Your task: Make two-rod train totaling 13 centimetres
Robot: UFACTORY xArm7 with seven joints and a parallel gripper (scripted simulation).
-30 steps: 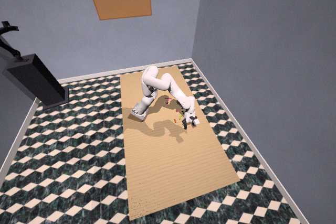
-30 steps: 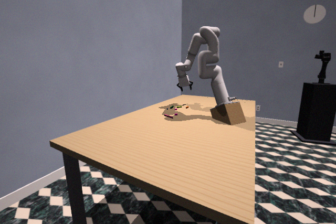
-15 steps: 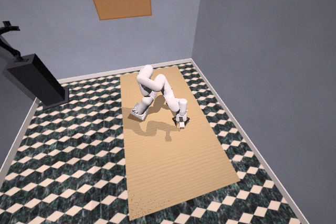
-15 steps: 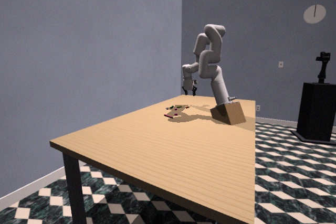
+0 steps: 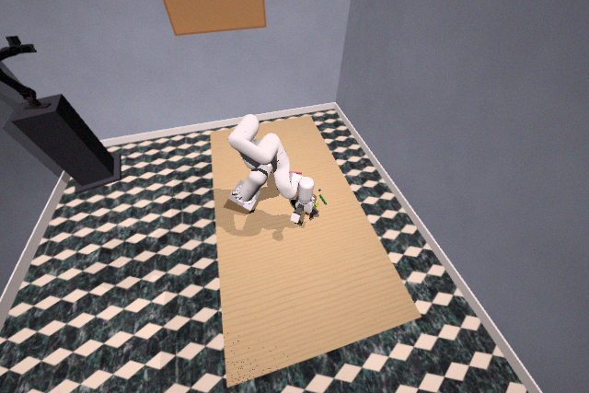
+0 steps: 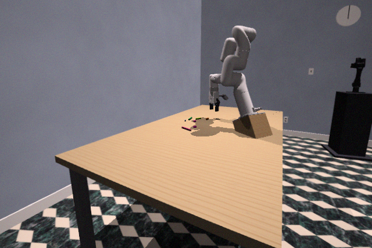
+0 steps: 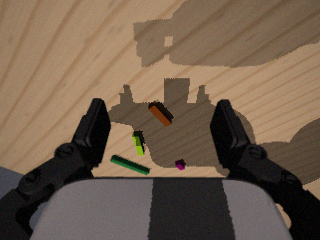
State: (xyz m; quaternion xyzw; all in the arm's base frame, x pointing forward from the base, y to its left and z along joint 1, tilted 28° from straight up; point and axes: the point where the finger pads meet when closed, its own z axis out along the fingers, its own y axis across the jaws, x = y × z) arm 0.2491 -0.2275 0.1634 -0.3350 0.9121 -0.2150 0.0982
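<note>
Table [image 6: 168, 161]: wood top, carries my base block [image 6: 258, 125] and the rods. My pincer [image 7: 162, 127] hangs above the rod cluster, jaws at full spread, nothing between them. Wrist view, between my fingers: green rod [image 7: 130, 164] lying flat nearest me; orange rod [image 7: 160, 113] farther off, in shadow; lime rod [image 7: 138, 143] betw. those two, apart from both; magenta rod [image 7: 180, 164] off to the right. Exterior view: pink rod [image 6: 186, 128] lies apart at cluster's near edge.

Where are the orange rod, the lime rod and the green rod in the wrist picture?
orange rod [image 7: 160, 114], wrist view, middle of its top face
lime rod [image 7: 139, 144], wrist view, its bright side
green rod [image 7: 130, 165], wrist view, mid-length
</note>
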